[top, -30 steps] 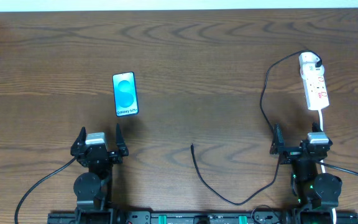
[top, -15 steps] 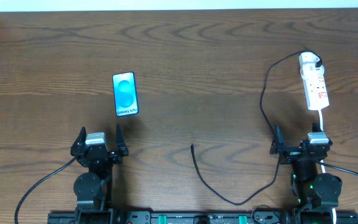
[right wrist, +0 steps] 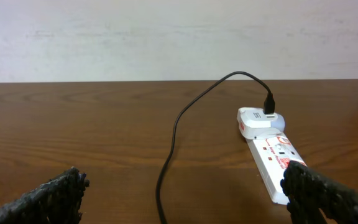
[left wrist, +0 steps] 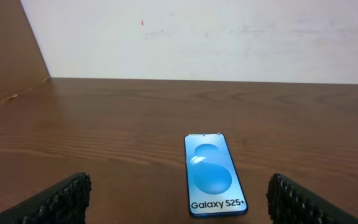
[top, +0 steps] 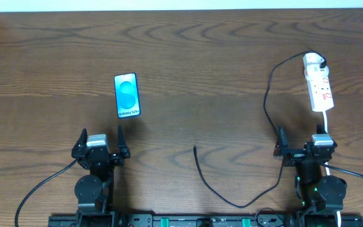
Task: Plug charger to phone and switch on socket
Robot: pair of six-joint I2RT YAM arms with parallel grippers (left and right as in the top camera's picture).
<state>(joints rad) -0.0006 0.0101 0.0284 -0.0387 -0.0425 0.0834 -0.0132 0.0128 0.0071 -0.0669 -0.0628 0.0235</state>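
The phone (top: 127,95) lies flat on the table at the left, blue screen up, and shows straight ahead in the left wrist view (left wrist: 213,175). The white socket (top: 319,88) lies at the far right, with the charger's white plug (top: 314,62) in its far end. The thin black charger cable (top: 266,101) loops down past the right arm to its free tip (top: 195,149) at mid-table. My left gripper (top: 101,142) is open and empty, short of the phone. My right gripper (top: 301,140) is open and empty; the cable (right wrist: 169,155) and socket (right wrist: 272,155) lie ahead of it.
The brown wooden table (top: 200,57) runs to a white wall (left wrist: 197,37) at the back. A brown panel (left wrist: 5,56) stands at the far left. Thicker black cables (top: 43,186) trail from both grippers at the front edge.
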